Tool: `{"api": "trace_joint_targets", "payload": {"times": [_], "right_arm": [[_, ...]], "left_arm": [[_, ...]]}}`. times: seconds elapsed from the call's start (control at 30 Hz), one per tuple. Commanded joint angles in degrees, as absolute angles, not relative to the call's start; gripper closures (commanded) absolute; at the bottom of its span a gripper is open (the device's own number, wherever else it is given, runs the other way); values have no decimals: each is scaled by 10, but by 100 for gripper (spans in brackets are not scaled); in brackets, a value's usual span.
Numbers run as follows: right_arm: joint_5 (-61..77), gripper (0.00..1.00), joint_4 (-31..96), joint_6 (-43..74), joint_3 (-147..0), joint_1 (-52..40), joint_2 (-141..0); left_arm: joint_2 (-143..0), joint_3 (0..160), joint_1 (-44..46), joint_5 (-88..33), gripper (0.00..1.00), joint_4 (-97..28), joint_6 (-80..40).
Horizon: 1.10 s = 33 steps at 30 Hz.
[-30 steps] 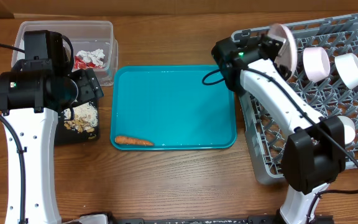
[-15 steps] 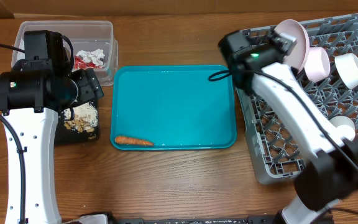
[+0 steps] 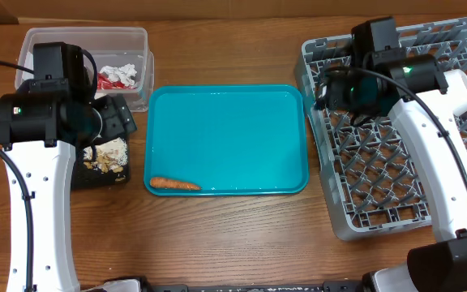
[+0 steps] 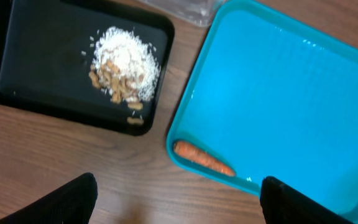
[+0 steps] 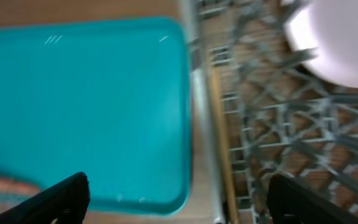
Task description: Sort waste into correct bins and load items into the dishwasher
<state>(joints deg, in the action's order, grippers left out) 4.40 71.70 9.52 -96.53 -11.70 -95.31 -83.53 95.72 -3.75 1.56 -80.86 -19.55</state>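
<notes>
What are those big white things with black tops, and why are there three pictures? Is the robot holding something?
Those are two robot arms at a wooden table. One picture looks down from above. The other two come from little cameras on each wrist, so the dark shapes at their bottom edges are the robot's own fingers.

The left gripper is open and holds nothing. Below it lie a small orange carrot in a big teal tray, and crumbly beige food scraps on a flat black tray.

The right gripper is open and empty too, over the edge of the grey plastic dish rack.

A clear plastic tub holds red and white rubbish.
</notes>
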Motion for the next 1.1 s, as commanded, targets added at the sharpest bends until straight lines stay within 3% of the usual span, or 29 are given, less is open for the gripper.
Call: {"api": "trace_joint_targets", "payload": {"times": [0.0, 0.2, 0.3, 0.63, 1.07], "right_arm": [[121, 3, 723, 25, -974, -122, -949], [121, 1, 733, 26, -974, -121, -949], [121, 0, 735, 27, -974, -121, -949], [121, 0, 743, 45, -974, -121, -949], [121, 0, 747, 45, -974, -121, -949]], "left_arm": [[-832, 955, -37, -23, 14, -826, -205], [-832, 892, -5, -56, 12, -840, -283], [-832, 838, 21, -57, 0, -829, -352], [-832, 635, 64, -132, 0, -667, -491], [-832, 481, 64, -120, 3, -439, -577]]}}
